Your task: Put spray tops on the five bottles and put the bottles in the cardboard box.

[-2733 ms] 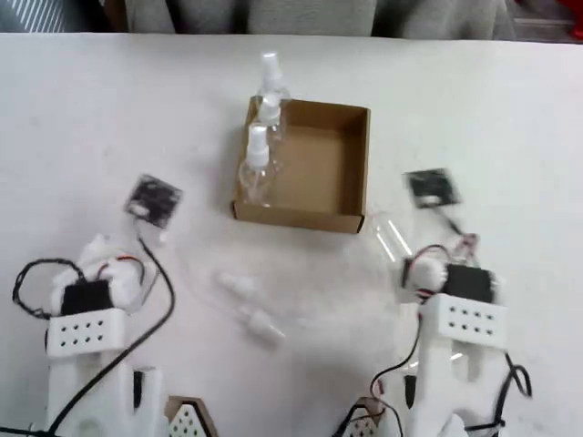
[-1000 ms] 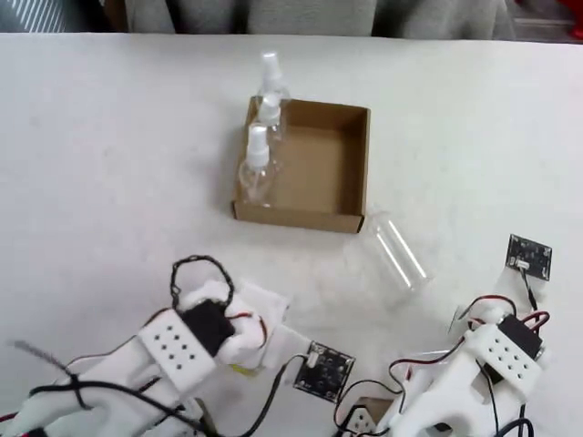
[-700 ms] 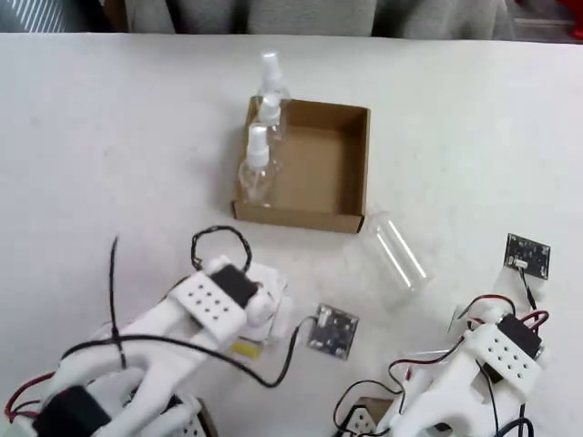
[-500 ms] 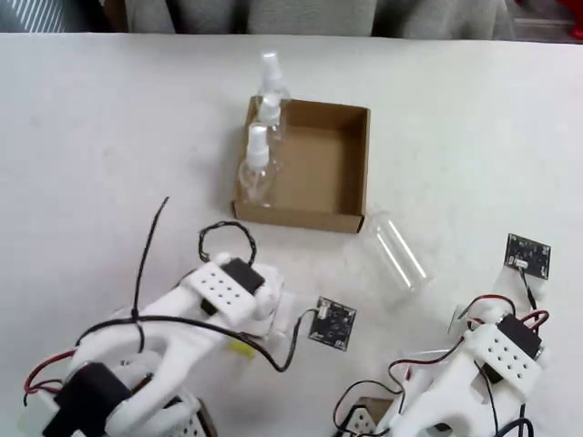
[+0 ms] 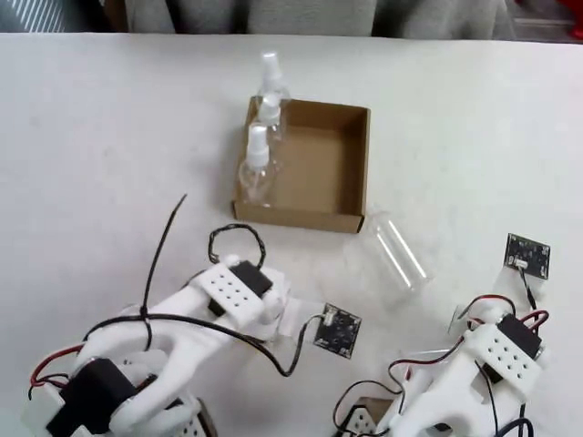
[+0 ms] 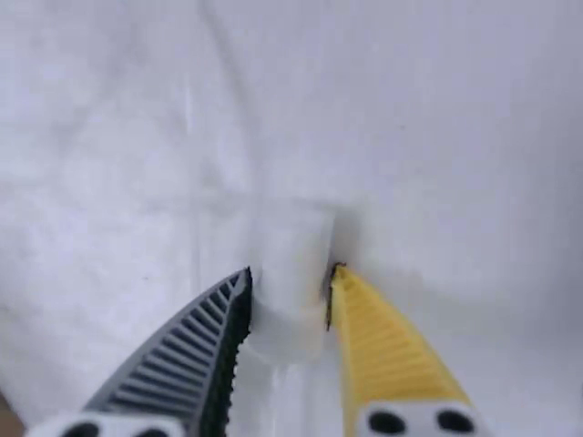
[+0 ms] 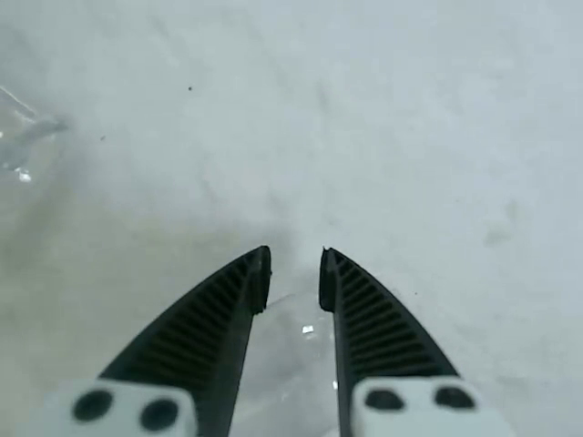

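Note:
The cardboard box (image 5: 314, 168) stands at the table's middle. Three clear bottles with spray tops line its left wall: one (image 5: 258, 168) near the front, one (image 5: 267, 116) behind it, one (image 5: 271, 71) at the back corner. An uncapped clear bottle (image 5: 398, 251) lies on the table right of the box's front corner. My left gripper (image 6: 290, 278) is shut on a white spray top (image 6: 293, 264) just above the table. My right gripper (image 7: 293, 264) is nearly closed on something clear (image 7: 296, 332), apparently a bottle's neck. The left arm (image 5: 228, 296) hides the spray top in the high view.
The right arm (image 5: 496, 350) sits at the front right corner. Small camera boards hang off the arms at the front middle (image 5: 337, 330) and the right edge (image 5: 529, 257). The lying bottle's edge (image 7: 23, 137) glints in the right wrist view. A black cable (image 5: 164, 246) arcs up from the left arm.
The left arm has swung from the front left toward the table's middle, just in front of the box. The right arm has kept still over the last second.

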{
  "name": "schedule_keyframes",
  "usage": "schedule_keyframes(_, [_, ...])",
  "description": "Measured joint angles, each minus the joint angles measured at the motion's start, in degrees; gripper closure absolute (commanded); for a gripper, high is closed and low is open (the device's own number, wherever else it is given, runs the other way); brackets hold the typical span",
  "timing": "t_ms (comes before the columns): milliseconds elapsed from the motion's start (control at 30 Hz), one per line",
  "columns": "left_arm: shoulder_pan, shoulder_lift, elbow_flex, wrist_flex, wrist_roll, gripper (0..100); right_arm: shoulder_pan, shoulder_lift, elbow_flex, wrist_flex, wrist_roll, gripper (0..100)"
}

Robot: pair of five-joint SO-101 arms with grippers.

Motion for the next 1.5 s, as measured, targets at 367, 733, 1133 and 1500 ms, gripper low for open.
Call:
schedule_keyframes(367, [1.0, 0.0, 0.0, 0.0, 8.3, 98, 0.0, 0.0, 0.0, -1.1, -0.1, 92.8])
schedule_keyframes(733, [2.6, -1.2, -1.3, 2.1, 33.8, 98, 0.3, 0.0, -5.3, -0.7, -6.0, 92.7])
schedule_keyframes(1133, [-6.8, -16.6, 3.7, 2.5, 37.9, 98, 4.8, 0.0, -17.8, 20.5, -5.9, 93.3])
schedule_keyframes(1500, [-8.7, -12.0, 3.7, -1.4, 35.1, 98, 18.4, 0.0, -14.9, 28.7, 20.0, 98.3])
